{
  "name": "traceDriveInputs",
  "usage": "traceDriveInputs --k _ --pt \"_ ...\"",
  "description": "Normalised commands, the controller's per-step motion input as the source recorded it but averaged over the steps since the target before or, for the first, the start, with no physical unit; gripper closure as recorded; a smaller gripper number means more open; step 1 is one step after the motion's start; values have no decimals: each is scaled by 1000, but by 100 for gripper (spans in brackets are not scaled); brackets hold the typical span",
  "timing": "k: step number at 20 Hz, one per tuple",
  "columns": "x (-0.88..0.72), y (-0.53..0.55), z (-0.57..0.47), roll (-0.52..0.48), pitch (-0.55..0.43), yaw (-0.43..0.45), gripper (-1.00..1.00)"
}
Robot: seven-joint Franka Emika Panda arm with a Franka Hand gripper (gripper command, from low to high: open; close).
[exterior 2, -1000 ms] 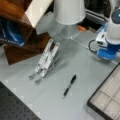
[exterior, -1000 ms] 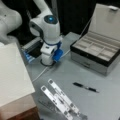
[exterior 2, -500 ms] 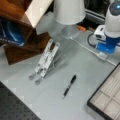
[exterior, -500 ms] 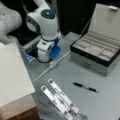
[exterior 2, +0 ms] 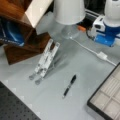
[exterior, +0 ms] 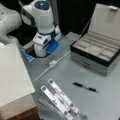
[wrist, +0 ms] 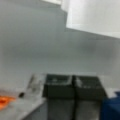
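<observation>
My gripper point(exterior: 42, 50) hangs at the back of the grey table point(exterior: 75, 72), on the white arm with a blue part beside it; in a front view it shows at the top right point(exterior 2: 108, 35). In the wrist view its two dark fingers point(wrist: 60, 86) stand side by side, touching, with nothing between them. Nearest to it lies a white cable with a small adapter point(exterior: 53, 63). A black pen point(exterior: 85, 87) point(exterior 2: 69, 86) lies on the table further forward. A folded metal stand point(exterior: 60, 100) point(exterior 2: 45, 61) rests near the pen.
An open grey compartment box point(exterior: 97, 52) point(exterior 2: 107, 100) stands to one side. A wooden box with a white lid point(exterior: 12, 82) point(exterior 2: 22, 25) and a blue book point(exterior 2: 10, 33) stand on the other. A white lamp point(exterior 2: 68, 11) stands at the back.
The arm has shifted slightly upward in a front view. The pen, the stand and the box have not moved.
</observation>
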Motion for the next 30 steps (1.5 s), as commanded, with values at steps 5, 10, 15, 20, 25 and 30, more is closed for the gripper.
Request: traceDriveInputs --k 5,10,15,20,25,30 --pt "-57 -142 231 37 -10 34 100" --pt "18 -117 316 -39 50 33 -100" --pt "142 -94 219 -115 94 41 -100" --pt "306 -91 295 -119 161 29 -100" --pt "454 -91 340 -130 216 24 -100" --pt "551 -82 422 -165 304 32 -100"
